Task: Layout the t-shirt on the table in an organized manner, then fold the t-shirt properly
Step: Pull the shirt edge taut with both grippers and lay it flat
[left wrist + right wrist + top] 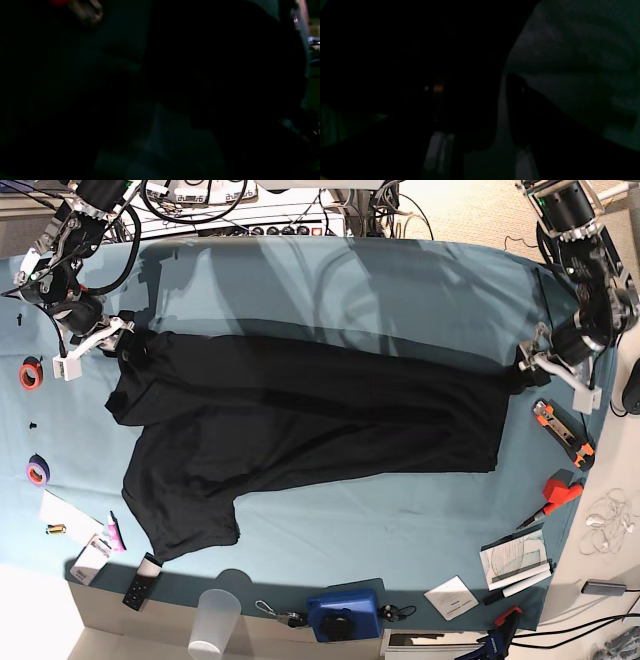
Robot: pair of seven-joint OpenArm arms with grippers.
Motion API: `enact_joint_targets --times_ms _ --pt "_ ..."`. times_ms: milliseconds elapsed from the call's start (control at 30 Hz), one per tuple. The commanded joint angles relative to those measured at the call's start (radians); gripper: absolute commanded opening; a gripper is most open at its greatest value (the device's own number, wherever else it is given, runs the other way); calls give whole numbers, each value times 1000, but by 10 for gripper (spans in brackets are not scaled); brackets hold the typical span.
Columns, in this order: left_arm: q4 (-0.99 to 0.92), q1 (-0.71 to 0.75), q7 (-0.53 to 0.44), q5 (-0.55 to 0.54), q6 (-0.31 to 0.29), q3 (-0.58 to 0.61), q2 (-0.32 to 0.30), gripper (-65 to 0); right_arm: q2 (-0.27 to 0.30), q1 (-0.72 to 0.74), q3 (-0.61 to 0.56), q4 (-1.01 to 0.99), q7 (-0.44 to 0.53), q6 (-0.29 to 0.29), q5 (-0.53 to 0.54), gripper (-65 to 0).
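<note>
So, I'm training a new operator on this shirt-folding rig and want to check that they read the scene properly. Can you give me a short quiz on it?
1. True or false: the t-shirt already lies folded into a neat rectangle.
2. What stands at the near edge of the table? A) a clear plastic cup B) a mug C) a bottle
3. What colour is the tape roll lying nearest the right hand?

Key: 1 false, it is spread out with a sleeve pointing toward the near edge; 2 A; 3 red.
</note>
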Motion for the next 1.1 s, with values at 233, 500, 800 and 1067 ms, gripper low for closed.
enact_joint_targets --times_ms 233,500,800,1067 --pt "10 -8 0 0 0 1 14 -283 19 6 3 11 15 -2 6 -336" --pt "10 -46 -22 34 1 2 79 -283 19 6 3 11 12 -2 6 -336" --pt "10 -47 -58 160 71 2 86 -650 19 6 3 11 24 -1 -21 -650" --pt "11 -27 56 149 67 -50 83 -650 50 6 85 46 15 -1 -55 -650"
